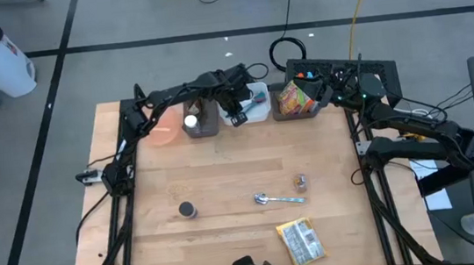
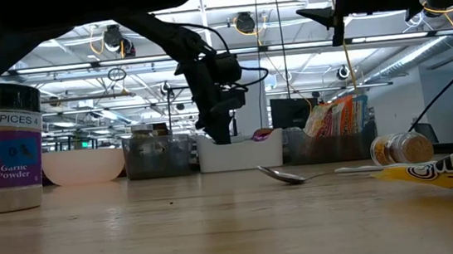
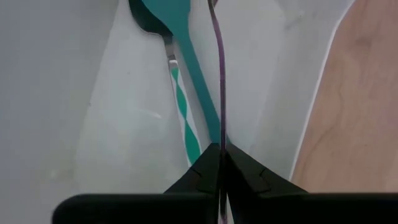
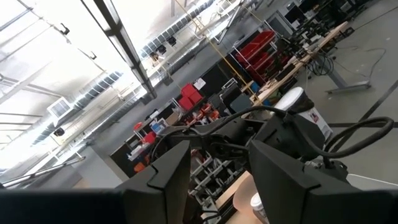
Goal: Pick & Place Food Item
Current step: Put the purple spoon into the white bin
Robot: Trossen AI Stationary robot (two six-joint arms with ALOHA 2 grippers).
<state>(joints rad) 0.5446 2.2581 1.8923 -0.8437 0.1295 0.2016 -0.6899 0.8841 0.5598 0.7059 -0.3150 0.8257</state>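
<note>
Left gripper (image 1: 237, 115), closed on a thin purple utensil (image 3: 219, 74), hangs in the white bin (image 1: 258, 113), beside two utensils with teal on them (image 3: 180, 68). One side: grey bin (image 1: 201, 123) with a bottle, then pink bowl (image 1: 164, 131). Other side: snack bin (image 1: 297, 100). Nearer the front edge: one spice jar (image 1: 188, 209), one spoon (image 1: 277, 199), one small jar (image 1: 299, 181), one snack packet (image 1: 301, 240), spaced apart. Right gripper (image 4: 217, 180), raised, gapes partly.

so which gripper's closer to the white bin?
Left. The left gripper is down at the white bin, pinching a thin purple utensil. The right gripper sits raised over the snack bin's right side.
</note>
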